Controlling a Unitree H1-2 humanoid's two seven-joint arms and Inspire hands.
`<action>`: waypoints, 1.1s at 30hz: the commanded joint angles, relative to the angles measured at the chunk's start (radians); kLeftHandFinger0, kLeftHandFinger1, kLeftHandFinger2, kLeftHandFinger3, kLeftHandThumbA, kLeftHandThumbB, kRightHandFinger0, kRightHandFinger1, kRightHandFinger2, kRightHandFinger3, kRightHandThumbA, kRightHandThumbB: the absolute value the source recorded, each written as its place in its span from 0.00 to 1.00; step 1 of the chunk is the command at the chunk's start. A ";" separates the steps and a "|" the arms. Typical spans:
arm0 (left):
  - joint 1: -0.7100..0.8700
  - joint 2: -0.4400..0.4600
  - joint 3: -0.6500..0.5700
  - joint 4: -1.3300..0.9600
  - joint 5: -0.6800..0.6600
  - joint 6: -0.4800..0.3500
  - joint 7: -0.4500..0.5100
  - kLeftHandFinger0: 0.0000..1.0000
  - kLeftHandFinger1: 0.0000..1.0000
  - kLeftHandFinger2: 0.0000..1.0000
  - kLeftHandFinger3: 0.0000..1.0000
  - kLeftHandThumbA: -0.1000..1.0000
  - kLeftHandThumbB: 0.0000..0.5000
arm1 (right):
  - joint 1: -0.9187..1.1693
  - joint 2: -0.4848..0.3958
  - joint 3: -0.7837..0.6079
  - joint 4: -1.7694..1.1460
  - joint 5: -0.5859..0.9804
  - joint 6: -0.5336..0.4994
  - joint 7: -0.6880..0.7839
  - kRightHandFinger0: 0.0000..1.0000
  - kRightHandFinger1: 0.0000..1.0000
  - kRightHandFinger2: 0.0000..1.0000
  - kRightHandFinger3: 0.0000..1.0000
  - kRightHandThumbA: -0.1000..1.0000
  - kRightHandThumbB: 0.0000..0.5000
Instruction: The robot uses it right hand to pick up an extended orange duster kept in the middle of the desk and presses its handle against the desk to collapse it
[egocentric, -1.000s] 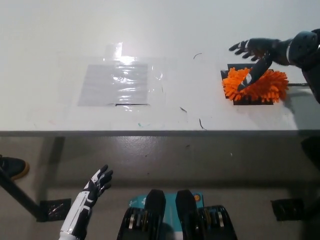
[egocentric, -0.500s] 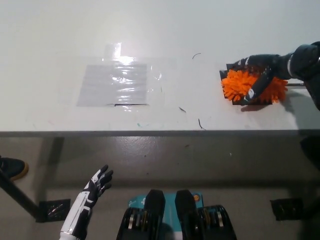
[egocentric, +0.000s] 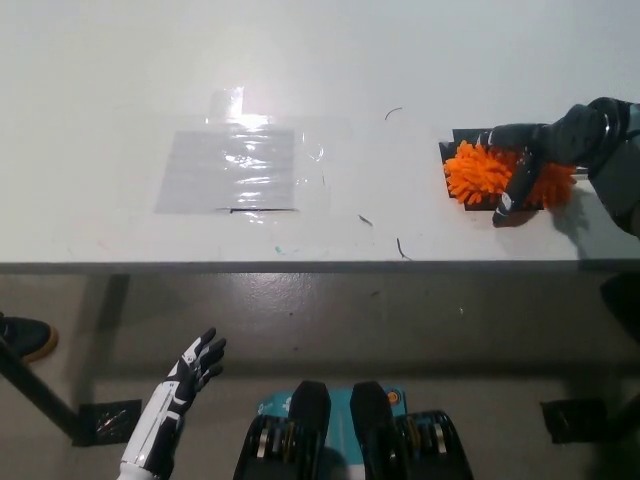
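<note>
Duster (egocentric: 482, 170): one, orange, fluffy head lying on the desk (egocentric: 400, 60) toward its right side, near the front edge. It sits on a black square patch (egocentric: 470, 140) whose corners show at the head's far-left and near side. Long axis runs left-right: head to the left, a thin handle (egocentric: 582, 172) pokes out to the right past the wrist. Most of the handle is hidden, so its extension can't be judged.

Near to far:
- Left hand (egocentric: 196, 366): one, white, low at the near left, slightly above desk level in front of the desk, fingers spread, holding nothing.
- A dark shoe tip (egocentric: 25, 335) at the far left edge on the floor, and a black table leg (egocentric: 40, 395) running diagonally beside it.
- Desk front edge crosses the full width. A few small dark marks sit on the surface near the middle.
- Right hand (egocentric: 535, 150): one, black, coming in from the right, laid over the right half of the duster head with fingers still open, straddling it, one fingertip reaching the desk on the near side. Contact is clear; the grip is not yet closed.
- One clear plastic sheet (egocentric: 230, 165), taped flat, left of centre, well apart from the duster.

Nothing lies between hand and duster.
</note>
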 joint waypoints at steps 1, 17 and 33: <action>-0.016 0.003 0.007 -0.018 -0.016 -0.034 -0.007 1.00 1.00 1.00 1.00 1.00 0.30 | -0.008 0.033 0.025 0.017 -0.069 0.054 -0.256 0.85 0.94 1.00 1.00 0.42 0.58; -0.030 0.010 0.011 -0.020 -0.042 -0.022 -0.024 1.00 1.00 1.00 1.00 1.00 0.27 | 0.034 0.013 -0.016 0.000 -0.048 -0.125 -0.639 0.15 0.66 1.00 0.93 0.00 0.22; -0.040 0.015 0.010 -0.015 -0.048 -0.013 -0.024 1.00 1.00 1.00 1.00 1.00 0.27 | 0.011 -0.032 -0.078 -0.005 -0.020 -0.178 -0.680 0.09 0.60 0.96 0.93 0.00 0.24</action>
